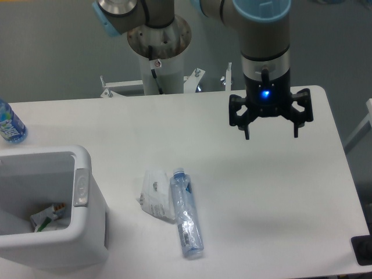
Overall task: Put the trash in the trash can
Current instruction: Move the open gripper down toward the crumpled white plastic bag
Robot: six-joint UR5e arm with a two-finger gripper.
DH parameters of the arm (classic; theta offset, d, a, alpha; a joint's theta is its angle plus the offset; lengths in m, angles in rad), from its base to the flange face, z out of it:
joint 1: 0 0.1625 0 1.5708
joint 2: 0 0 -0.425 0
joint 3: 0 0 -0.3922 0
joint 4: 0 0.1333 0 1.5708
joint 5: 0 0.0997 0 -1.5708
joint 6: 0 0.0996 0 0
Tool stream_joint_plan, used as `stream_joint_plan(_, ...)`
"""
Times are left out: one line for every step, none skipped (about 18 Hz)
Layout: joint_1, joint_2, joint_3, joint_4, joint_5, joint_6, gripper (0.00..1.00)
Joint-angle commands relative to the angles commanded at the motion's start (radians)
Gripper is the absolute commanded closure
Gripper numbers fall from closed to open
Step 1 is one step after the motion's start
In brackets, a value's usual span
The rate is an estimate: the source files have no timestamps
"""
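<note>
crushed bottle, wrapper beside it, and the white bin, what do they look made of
Crushed bottle: thin clear plastic, glossy; table shows through, dented walls.
Wrapper: clear-and-white plastic film, likely; crinkled, with print.
White bin: moulded plastic, smooth, slightly shiny; rounded corners, thick rim.

The table (pixel 174 128) is plain white. On it the wrapper (pixel 154 195) is clear and white with small dark print. The crushed bottle (pixel 186 215) is clear with a bluish tint and a pale blue cap at its far end. At the near left the bin (pixel 87 232) is white, with a grey oval tab on its rim; a white scrap with green and brown marks shows inside. At the far left edge a bottle (pixel 10 123) carries a blue label. The gripper (pixel 271 125) is black with a glowing blue light above it, below a grey arm (pixel 264 35) with pale blue caps. The backdrop is dull grey.
</note>
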Motion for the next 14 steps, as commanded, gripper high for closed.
stream_joint_plan(0.005,0.0,0.0,0.002,0.006,0.0,0.0)
stream_joint_plan(0.006,-0.002,0.005,0.003,-0.001,0.0,0.0)
stream_joint_plan(0.006,-0.002,0.006,0.003,0.005,0.0,0.0)
stream_joint_plan(0.006,-0.006,0.008,0.008,0.005,0.0,0.0)
stream_joint_plan(0.012,-0.012,0.009,0.009,0.005,-0.002,0.0)
stream_joint_plan(0.014,-0.012,0.006,0.008,0.005,-0.002,0.0)
stream_joint_plan(0.015,-0.011,0.0,0.009,0.003,-0.003,0.0)
stream_joint_plan(0.017,-0.011,-0.002,0.009,-0.001,-0.009,0.0)
stream_joint_plan(0.018,-0.011,-0.002,0.009,-0.005,-0.009,0.0)
stream_joint_plan(0.021,-0.014,-0.003,0.011,-0.014,-0.008,0.0)
stream_joint_plan(0.023,-0.018,-0.003,0.018,-0.044,-0.009,0.0)
stream_joint_plan(0.026,-0.023,-0.014,0.031,-0.07,-0.014,0.0)
stream_joint_plan(0.025,-0.025,-0.024,0.038,-0.081,-0.027,0.0)
stream_joint_plan(0.02,-0.032,-0.035,0.038,-0.077,-0.07,0.0)
